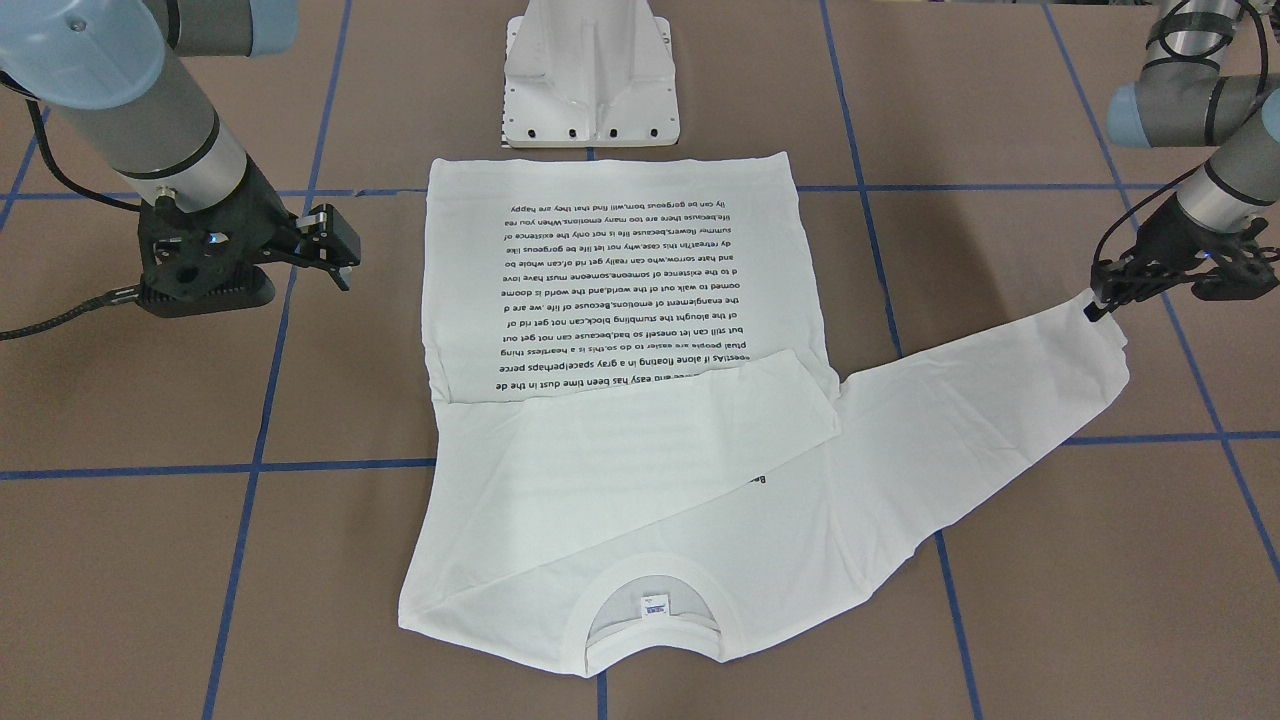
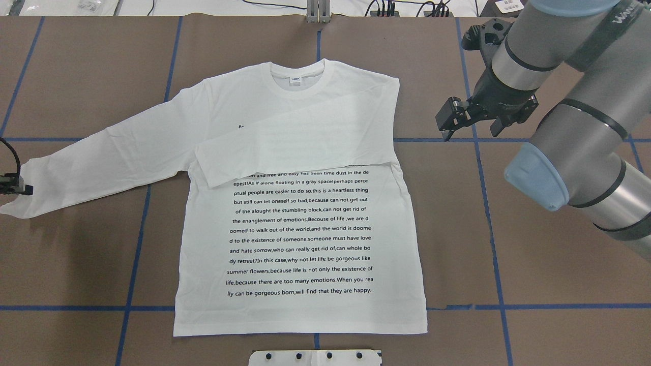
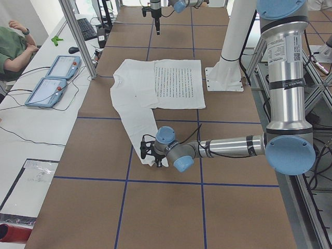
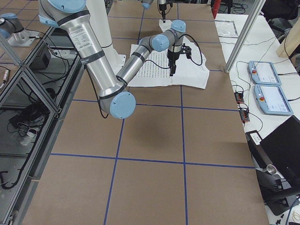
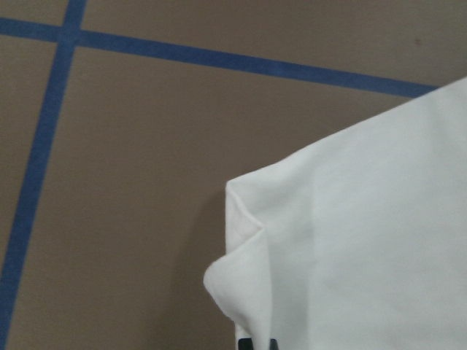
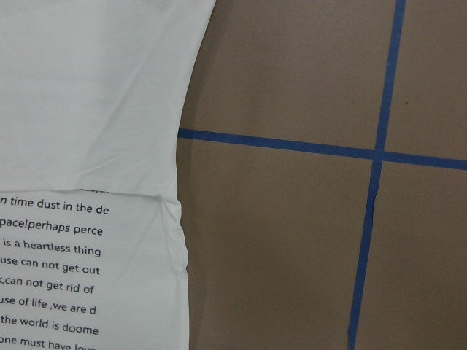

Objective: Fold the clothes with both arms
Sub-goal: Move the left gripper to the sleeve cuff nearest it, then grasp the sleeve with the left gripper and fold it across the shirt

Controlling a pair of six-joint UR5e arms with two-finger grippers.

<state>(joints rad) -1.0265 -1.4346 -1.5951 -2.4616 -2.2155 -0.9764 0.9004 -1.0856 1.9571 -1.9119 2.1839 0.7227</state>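
The white long-sleeved T-shirt lies flat with its printed text up and its neck label at the far side. One sleeve is folded across the chest. The other sleeve stretches out to the overhead view's left. My left gripper is shut on that sleeve's cuff and also shows in the front view. My right gripper is open and empty, above the table just right of the shirt's shoulder. The right wrist view shows the shirt's edge.
The white pedestal base stands at the shirt's hem on the robot's side. Brown table with blue tape lines. Two teach pendants and an operator sit beyond the table's far edge.
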